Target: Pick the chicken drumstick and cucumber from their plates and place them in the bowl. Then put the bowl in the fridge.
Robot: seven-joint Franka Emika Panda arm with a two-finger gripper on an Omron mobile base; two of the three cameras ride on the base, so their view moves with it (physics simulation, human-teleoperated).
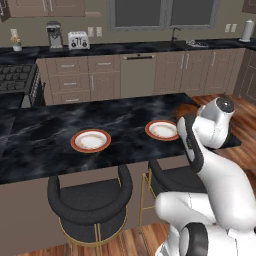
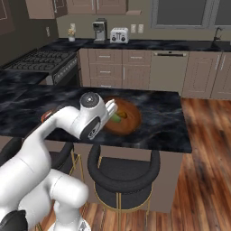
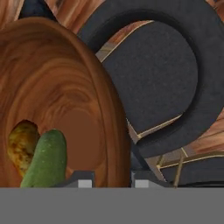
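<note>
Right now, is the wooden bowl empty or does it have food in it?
It has food in it. The bowl holds the cucumber and the chicken drumstick, lying side by side; both plates are bare.

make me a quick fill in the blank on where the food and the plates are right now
1. The cucumber lies inside the ____.
2. The chicken drumstick lies beside the ____.
3. Both plates on the dark counter hold ____.
4. The pincer is shut on the bowl's ____.

Missing words: bowl; cucumber; nothing; rim

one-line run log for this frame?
stage: bowl lift | claw: shut on bowl rim | bowl: cucumber, drumstick inside | plates: empty
</note>
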